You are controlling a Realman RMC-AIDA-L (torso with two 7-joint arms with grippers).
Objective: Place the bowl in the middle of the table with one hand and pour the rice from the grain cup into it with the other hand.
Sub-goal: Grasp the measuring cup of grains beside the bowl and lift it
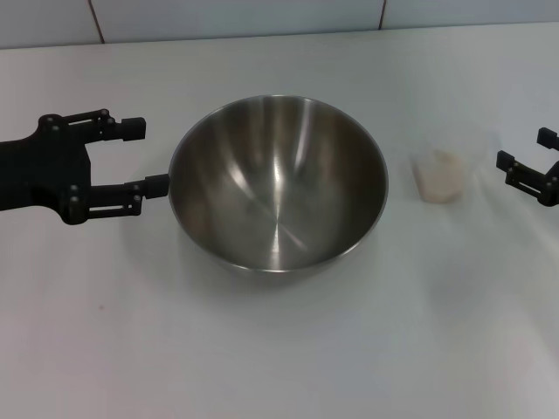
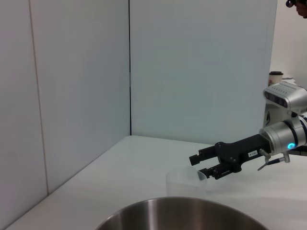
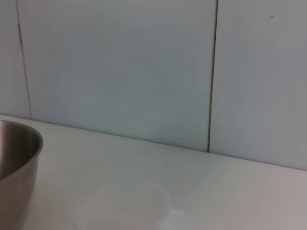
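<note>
The left tool [image 1: 146,157] stood wide open, holding nothing, its nearer fingertip above the edge of the bowl [image 1: 278,182], which sat just to its right on the counter [image 1: 279,349]. Past the bowl, the grain cup [image 1: 442,175] with rice [image 1: 439,182] stood just left of the open, empty right tool [image 1: 524,153].
</note>
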